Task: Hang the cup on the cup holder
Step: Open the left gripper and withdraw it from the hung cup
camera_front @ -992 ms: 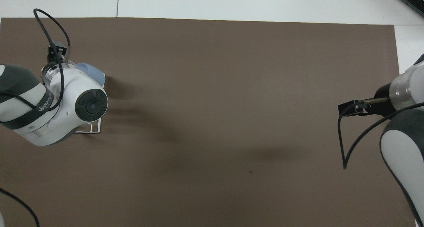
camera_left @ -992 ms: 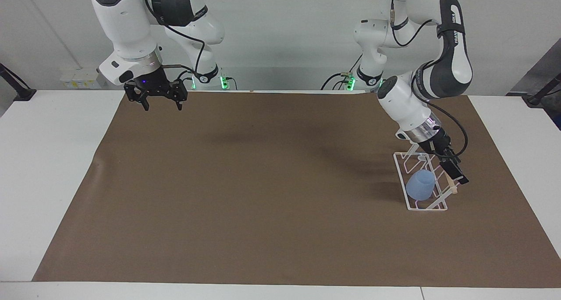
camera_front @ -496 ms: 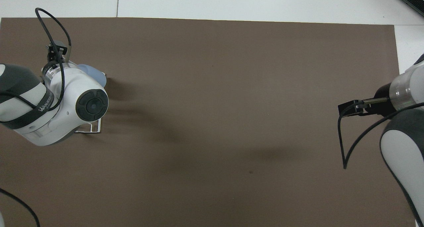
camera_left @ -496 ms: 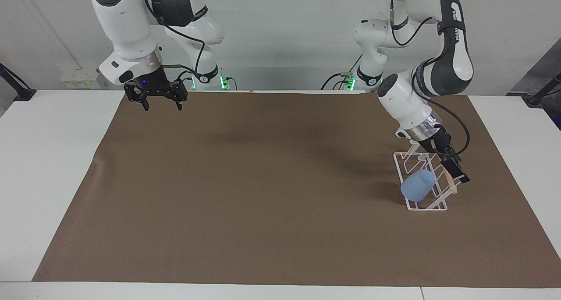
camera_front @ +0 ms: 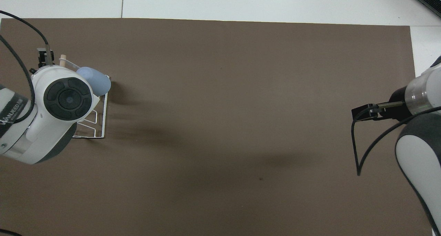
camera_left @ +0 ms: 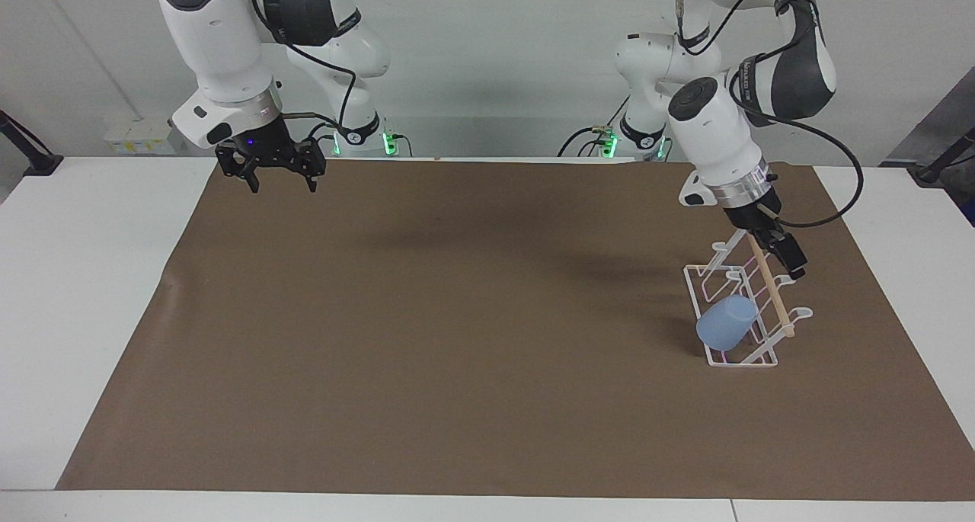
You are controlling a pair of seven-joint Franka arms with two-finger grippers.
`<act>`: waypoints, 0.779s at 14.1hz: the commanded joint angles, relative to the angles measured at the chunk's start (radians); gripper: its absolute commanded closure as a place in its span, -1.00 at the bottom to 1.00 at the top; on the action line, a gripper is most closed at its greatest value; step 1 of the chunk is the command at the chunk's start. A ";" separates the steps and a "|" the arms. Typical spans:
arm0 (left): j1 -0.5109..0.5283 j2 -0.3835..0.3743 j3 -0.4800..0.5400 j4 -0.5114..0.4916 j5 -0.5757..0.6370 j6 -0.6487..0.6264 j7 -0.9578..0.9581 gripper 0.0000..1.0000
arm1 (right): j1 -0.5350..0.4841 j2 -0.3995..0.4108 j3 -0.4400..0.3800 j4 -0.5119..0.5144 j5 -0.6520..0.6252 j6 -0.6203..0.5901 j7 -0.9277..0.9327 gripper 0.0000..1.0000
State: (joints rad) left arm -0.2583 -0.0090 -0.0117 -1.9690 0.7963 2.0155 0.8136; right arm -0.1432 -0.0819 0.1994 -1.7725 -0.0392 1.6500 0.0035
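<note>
The light-blue cup [camera_left: 727, 321] hangs tilted on a prong of the white wire cup holder [camera_left: 743, 360], at the holder's end farther from the robots. In the overhead view the cup [camera_front: 94, 81] pokes out beside my left wrist, above the cup holder's base [camera_front: 100, 125]. My left gripper [camera_left: 787, 257] is open and holds nothing. It hangs raised over the holder's half farther from the robots, beside the wooden dowel [camera_left: 773, 297], apart from the cup. My right gripper [camera_left: 279, 184] waits open and empty above the mat's corner at the right arm's end.
A brown mat [camera_left: 457, 339] covers most of the white table [camera_left: 91, 278]. The left arm's wrist [camera_front: 65, 98] hides much of the holder from above; the left gripper's tip [camera_front: 44, 57], the dowel's end [camera_front: 62, 59], the cup and part of the wire frame show there.
The left gripper has lifted up and back toward the robots, away from the cup. The cup shifted slightly, then stayed on its prong. The right arm has not moved.
</note>
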 commanded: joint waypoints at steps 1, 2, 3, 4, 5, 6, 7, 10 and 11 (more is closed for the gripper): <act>-0.016 -0.051 0.007 -0.010 -0.115 -0.043 -0.014 -1.00 | -0.018 -0.018 0.006 -0.018 0.024 0.007 -0.026 -1.00; -0.013 -0.060 0.009 -0.005 -0.167 -0.063 -0.016 -1.00 | -0.018 -0.018 0.006 -0.018 0.024 0.007 -0.026 -1.00; -0.009 -0.063 0.009 0.005 -0.224 -0.079 -0.017 -1.00 | -0.018 -0.018 0.006 -0.018 0.024 0.007 -0.026 -1.00; -0.003 -0.063 0.010 0.024 -0.282 -0.098 -0.017 -1.00 | -0.018 -0.018 0.006 -0.018 0.024 0.007 -0.028 -1.00; 0.001 -0.062 0.021 0.042 -0.342 -0.109 -0.019 -1.00 | -0.018 -0.018 0.006 -0.018 0.024 0.007 -0.026 -1.00; 0.026 -0.060 0.022 0.050 -0.391 -0.112 -0.036 -1.00 | -0.018 -0.018 0.006 -0.018 0.024 0.007 -0.026 -1.00; 0.059 -0.062 0.022 0.053 -0.426 -0.113 -0.060 -1.00 | -0.018 -0.018 0.006 -0.018 0.024 0.007 -0.026 -1.00; 0.134 -0.080 0.022 0.064 -0.570 -0.139 -0.100 -1.00 | -0.018 -0.018 0.006 -0.018 0.024 0.007 -0.026 -1.00; 0.145 -0.091 0.022 0.076 -0.609 -0.164 -0.144 -1.00 | -0.018 -0.018 0.006 -0.018 0.024 0.007 -0.026 -1.00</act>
State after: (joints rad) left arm -0.1451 -0.0707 0.0189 -1.9133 0.2635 1.9046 0.7344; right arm -0.1432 -0.0819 0.1993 -1.7725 -0.0392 1.6500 0.0035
